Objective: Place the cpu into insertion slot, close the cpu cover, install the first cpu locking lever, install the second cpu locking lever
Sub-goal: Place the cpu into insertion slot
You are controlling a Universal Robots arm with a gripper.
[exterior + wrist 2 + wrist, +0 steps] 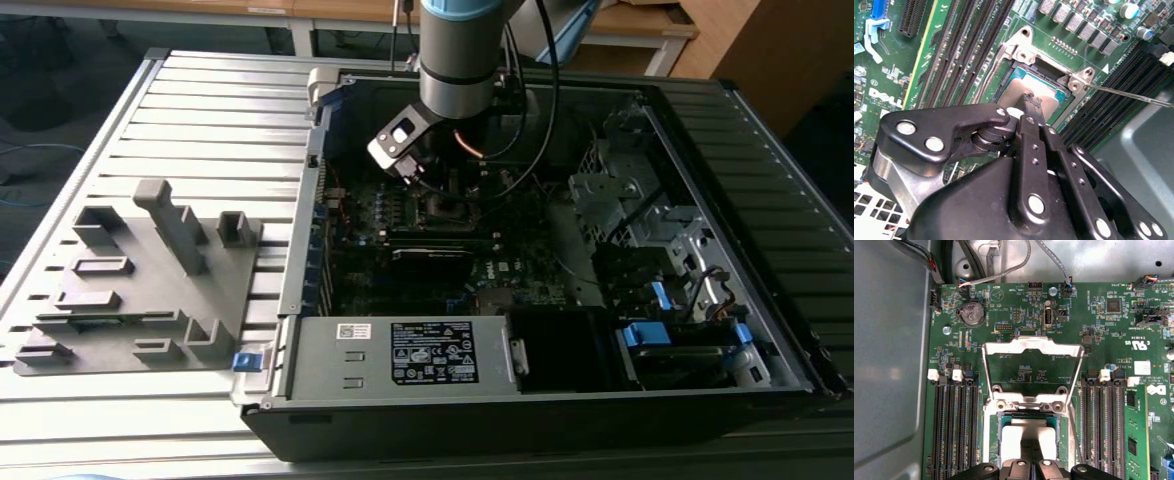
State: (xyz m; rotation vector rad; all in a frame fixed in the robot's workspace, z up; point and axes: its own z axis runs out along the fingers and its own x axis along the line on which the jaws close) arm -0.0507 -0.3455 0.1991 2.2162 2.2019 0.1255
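Arm is down inside the open PC case (pixel 747 110), in its far half in the exterior view. The gripper (pixel 427 185) sits over the socket on the motherboard (pixel 1019 315).

The fingers (pixel 1029 150) are pinched almost together and grip nothing I can see. Their tips sit right at the cpu's top face; I can't tell if they touch.

The cpu (pixel 1026 432) lies flat in the socket, silver top up, also seen in the second wrist view (pixel 1016 92).

The cpu cover (pixel 1033 344) is swung open, standing up off the socket at its hinge.

One thin locking lever (pixel 1134 94) sticks out sideways from the socket corner, unlatched.

Memory slots (pixel 956 430) flank the socket on both sides.

White-labelled power supply box (pixel 427 355) is at the near edge. Grey fixture (pixel 134 280) is on the table at the exterior view's left.
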